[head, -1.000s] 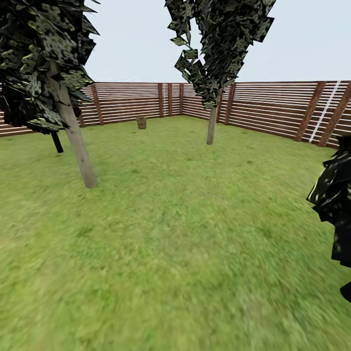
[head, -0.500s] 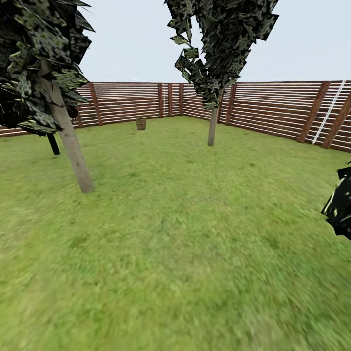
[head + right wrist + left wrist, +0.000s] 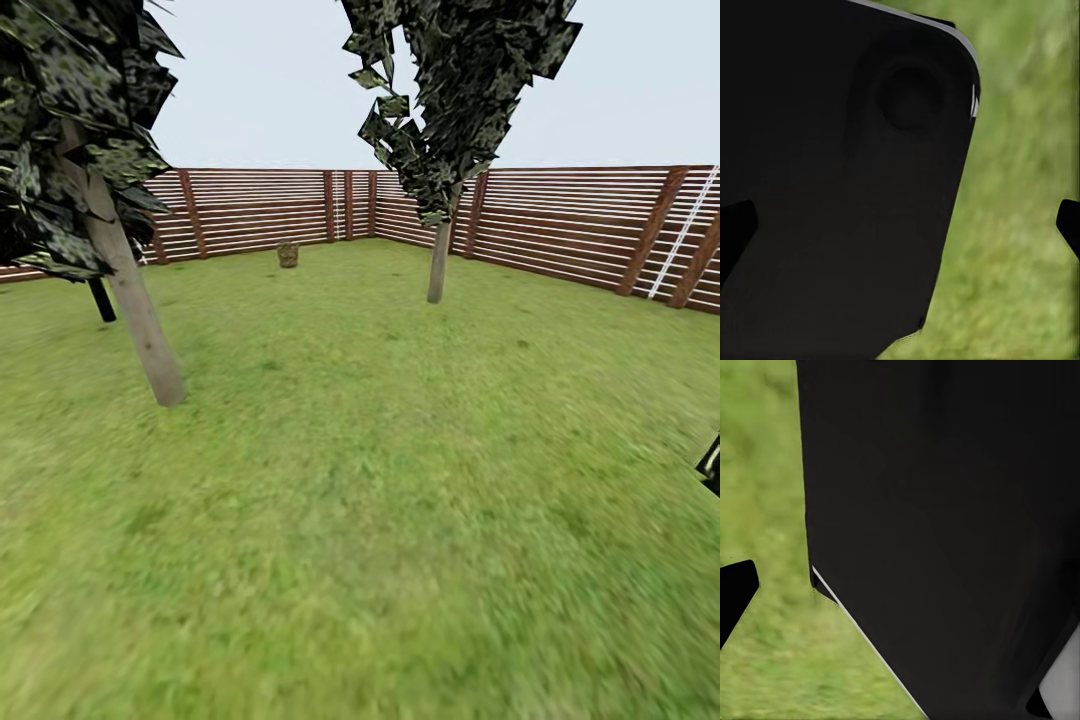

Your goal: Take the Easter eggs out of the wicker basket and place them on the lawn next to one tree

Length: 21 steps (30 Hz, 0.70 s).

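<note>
The wicker basket (image 3: pixel 288 256) stands on the lawn (image 3: pixel 380 480) at twelve o'clock, near the far fence (image 3: pixel 560 225), between two pale-trunked trees, one at ten o'clock (image 3: pixel 125 285), another at one o'clock (image 3: pixel 438 262). Both grippers' finger spread cannot be told; dark bodywork blocks the wrist views.

mottled green grass lawn (image 3: pixel 380 480): ground surface, darker and yellowish patches, blurred toward the near edge in the head view. standing on it: small brown woven wicker basket (image 3: pixel 288 256), far back, near the brown horizontal-slat wooden fence (image 3: pixel 560 225), contents too small to tell; tree with leaning pale grey-beige trunk (image 3: pixel 130 300), near left; second tree with straight pale trunk (image 3: pixel 438 262), further back, right of centre; short dark post (image 3: pixel 101 299) just behind the left trunk.
</note>
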{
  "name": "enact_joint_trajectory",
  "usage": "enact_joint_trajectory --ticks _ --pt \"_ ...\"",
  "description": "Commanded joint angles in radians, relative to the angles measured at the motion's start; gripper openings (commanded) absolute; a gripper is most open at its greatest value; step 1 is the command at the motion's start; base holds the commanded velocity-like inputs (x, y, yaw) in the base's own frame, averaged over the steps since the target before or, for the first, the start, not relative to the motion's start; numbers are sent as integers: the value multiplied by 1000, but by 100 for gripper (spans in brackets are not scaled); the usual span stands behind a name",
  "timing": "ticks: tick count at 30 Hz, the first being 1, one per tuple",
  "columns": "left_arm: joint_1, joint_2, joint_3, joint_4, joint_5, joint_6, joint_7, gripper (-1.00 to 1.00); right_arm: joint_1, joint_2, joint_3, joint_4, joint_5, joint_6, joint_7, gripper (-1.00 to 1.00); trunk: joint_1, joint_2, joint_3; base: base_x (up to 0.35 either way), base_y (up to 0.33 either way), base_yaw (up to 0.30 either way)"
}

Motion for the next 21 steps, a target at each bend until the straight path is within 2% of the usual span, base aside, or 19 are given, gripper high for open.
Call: enact_joint_trajectory --ticks 1,21 --pt "0 0 8 -1 1 2 0 100 -1 -1 4 1 6 -2 -1 100 1 0 -1 331 0 0" --pt "0 -6 6 -1 -8 2 5 100 -1 2 4 3 3 -2 -1 100 1 0 -1 331 0 0"
